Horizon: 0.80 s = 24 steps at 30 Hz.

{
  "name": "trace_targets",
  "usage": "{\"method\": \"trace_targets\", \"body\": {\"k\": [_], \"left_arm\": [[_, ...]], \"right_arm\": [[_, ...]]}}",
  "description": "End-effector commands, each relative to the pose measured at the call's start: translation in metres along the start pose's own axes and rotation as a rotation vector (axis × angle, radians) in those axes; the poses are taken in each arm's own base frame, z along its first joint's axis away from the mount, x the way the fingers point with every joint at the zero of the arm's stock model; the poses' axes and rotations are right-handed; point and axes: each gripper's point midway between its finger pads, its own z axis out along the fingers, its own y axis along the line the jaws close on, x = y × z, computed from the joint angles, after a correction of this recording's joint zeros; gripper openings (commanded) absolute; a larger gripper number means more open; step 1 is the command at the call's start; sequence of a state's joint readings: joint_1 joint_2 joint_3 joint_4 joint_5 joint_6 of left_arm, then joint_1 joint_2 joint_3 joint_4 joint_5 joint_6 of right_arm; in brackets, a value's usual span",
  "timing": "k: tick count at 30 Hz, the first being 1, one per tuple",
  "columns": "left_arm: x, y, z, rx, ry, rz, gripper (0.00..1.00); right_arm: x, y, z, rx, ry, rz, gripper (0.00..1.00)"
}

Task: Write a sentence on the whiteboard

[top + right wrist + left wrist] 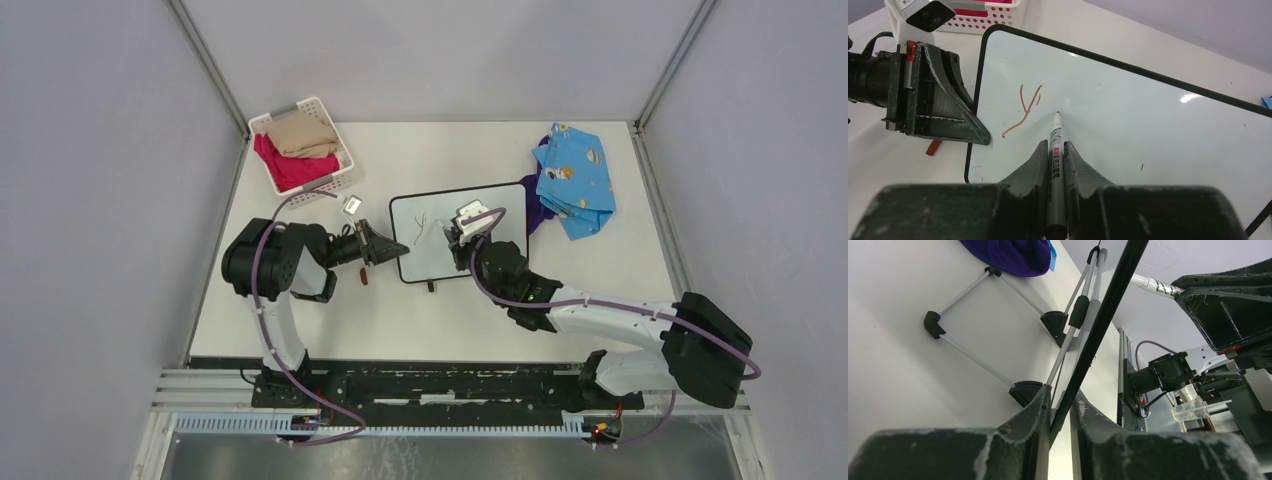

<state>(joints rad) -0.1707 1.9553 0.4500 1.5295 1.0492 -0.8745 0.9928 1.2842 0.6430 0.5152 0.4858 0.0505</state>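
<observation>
Clamped at its left edge between the narrow jaws of the left gripper [398,248]: whiteboard [495,215], mid-table. Pinched tight in the right gripper [1053,148]: marker [1056,131], tip at the board beside red squiggles [1025,107]. In the white basket [262,122], far left: beige cloth [300,133] over red cloth [288,168].

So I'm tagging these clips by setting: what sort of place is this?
Probably a robot lab test cell: plain grey walls between metal posts, robot arms bolted to a rail at the table edge, and staged props, a whiteboard and a basket of clothes.
</observation>
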Motion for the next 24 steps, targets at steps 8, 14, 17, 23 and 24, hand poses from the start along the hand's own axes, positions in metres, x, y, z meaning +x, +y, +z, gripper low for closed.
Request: {"method": "trace_targets", "body": {"k": [8,14,17,23,24], "left_arm": [[-0.010,-0.019,0.003,0.096,-0.030,0.171,0.18],[-0.009,-0.019,0.003,0.097,-0.027,0.169,0.18],[-0.009,-0.019,0.003,0.098,-0.027,0.170,0.18],[-0.008,-0.019,0.003,0.097,-0.026,0.166,0.18],[-0.008,-0.019,0.003,0.098,-0.025,0.166,0.18]], "right_arm": [[-0.028,0.014,0.008,-0.056,-0.079,0.051,0.00],[-0.020,0.017,0.012,-0.056,-0.049,0.043,0.00],[-0.015,0.017,0.013,-0.055,-0.033,0.036,0.00],[-0.003,0.013,0.009,-0.046,-0.006,0.027,0.00],[-0.001,0.012,0.008,-0.042,0.001,0.023,0.00]]}}
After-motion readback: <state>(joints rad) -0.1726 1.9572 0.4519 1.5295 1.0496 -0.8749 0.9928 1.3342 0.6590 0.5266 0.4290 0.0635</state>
